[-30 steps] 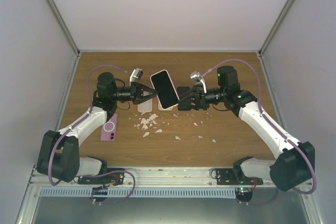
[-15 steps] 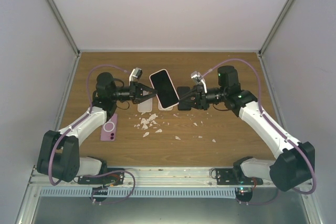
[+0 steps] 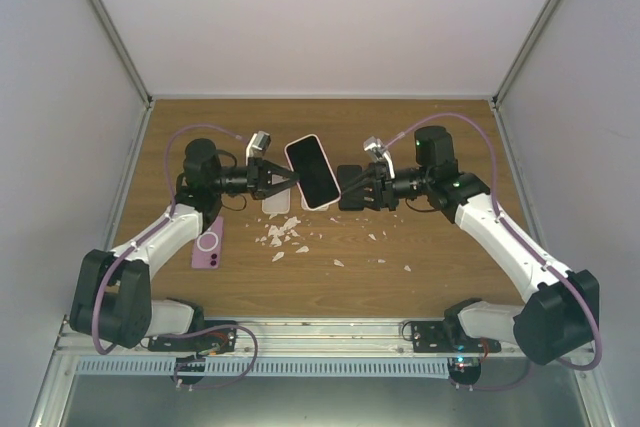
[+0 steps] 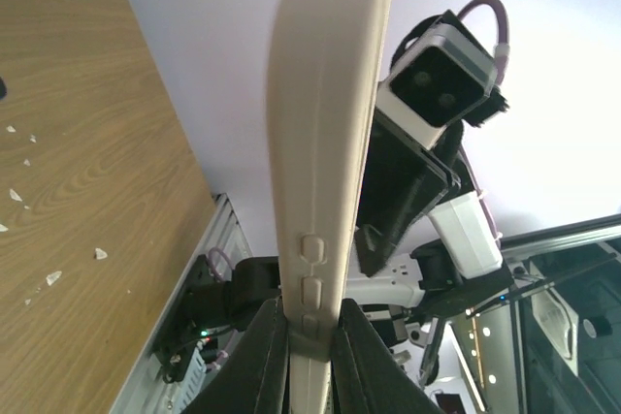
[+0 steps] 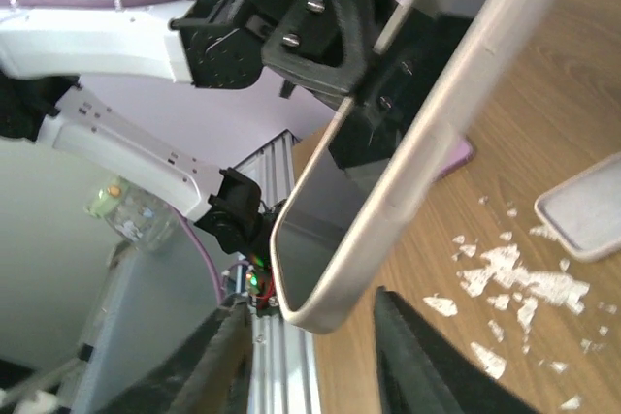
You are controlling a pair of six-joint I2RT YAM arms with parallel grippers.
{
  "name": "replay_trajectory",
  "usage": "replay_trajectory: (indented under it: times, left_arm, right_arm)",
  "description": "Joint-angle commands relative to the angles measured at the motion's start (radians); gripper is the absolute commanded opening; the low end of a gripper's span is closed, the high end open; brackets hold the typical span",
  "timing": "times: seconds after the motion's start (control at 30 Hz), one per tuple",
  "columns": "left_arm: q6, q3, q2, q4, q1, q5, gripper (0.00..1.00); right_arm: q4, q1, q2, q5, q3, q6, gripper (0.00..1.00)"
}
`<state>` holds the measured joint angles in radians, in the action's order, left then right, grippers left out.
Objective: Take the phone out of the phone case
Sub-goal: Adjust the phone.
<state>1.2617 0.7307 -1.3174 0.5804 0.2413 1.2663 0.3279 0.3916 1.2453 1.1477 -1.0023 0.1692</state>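
The phone (image 3: 312,171), dark screen up, sits in a pale cream phone case (image 4: 320,143) and hangs tilted above the table's middle. My left gripper (image 3: 285,179) is shut on the case's left edge; in the left wrist view its fingers (image 4: 262,356) pinch the case just below the side buttons. My right gripper (image 3: 345,187) stands open at the phone's lower right corner. In the right wrist view that corner (image 5: 335,307) lies between the two fingers (image 5: 228,356), with a gap on each side.
A purple case (image 3: 208,245) lies flat by the left arm. Two pale cases (image 3: 278,204) rest on the wooden table (image 3: 440,267) under the phone. White crumbs (image 3: 285,235) are scattered towards the front. Grey walls enclose the table.
The right gripper's jaws narrowed, then widened again around the phone's corner, and it stayed in place. The phone and the left gripper have barely moved.
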Motion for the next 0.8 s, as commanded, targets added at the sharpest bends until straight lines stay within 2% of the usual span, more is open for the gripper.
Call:
replay_trajectory:
  times: [0.0, 0.1, 0.17, 0.33, 0.5, 0.63, 0.77]
  left_arm:
    - [-0.203, 0.057, 0.053, -0.119, 0.011, -0.028, 0.0]
    - [-0.325, 0.103, 0.064, -0.226, 0.045, -0.046, 0.0]
    - [-0.404, 0.14, 0.066, -0.287, 0.073, -0.048, 0.0]
    - [-0.561, 0.222, 0.064, -0.411, 0.116, -0.055, 0.0]
    - [-0.706, 0.283, 0.057, -0.527, 0.154, -0.082, 0.0]
    - [-0.756, 0.312, 0.044, -0.573, 0.176, -0.093, 0.0]
    - [-0.724, 0.306, 0.038, -0.524, 0.183, -0.03, 0.0]
  right_arm:
    - [-0.074, -0.009, -0.012, 0.078, 0.002, 0.08, 0.41]
    - [-0.121, -0.009, -0.012, 0.09, 0.009, 0.139, 0.5]
    - [-0.123, -0.01, 0.003, 0.078, 0.008, 0.153, 0.52]
    - [-0.117, -0.009, 0.042, 0.007, 0.01, 0.159, 0.53]
    - [-0.129, 0.001, 0.053, 0.015, 0.012, 0.17, 0.52]
    - [-0.14, 0.013, 0.063, 0.027, 0.0, 0.17, 0.51]
    - [-0.133, 0.015, 0.077, 0.007, -0.004, 0.157, 0.52]
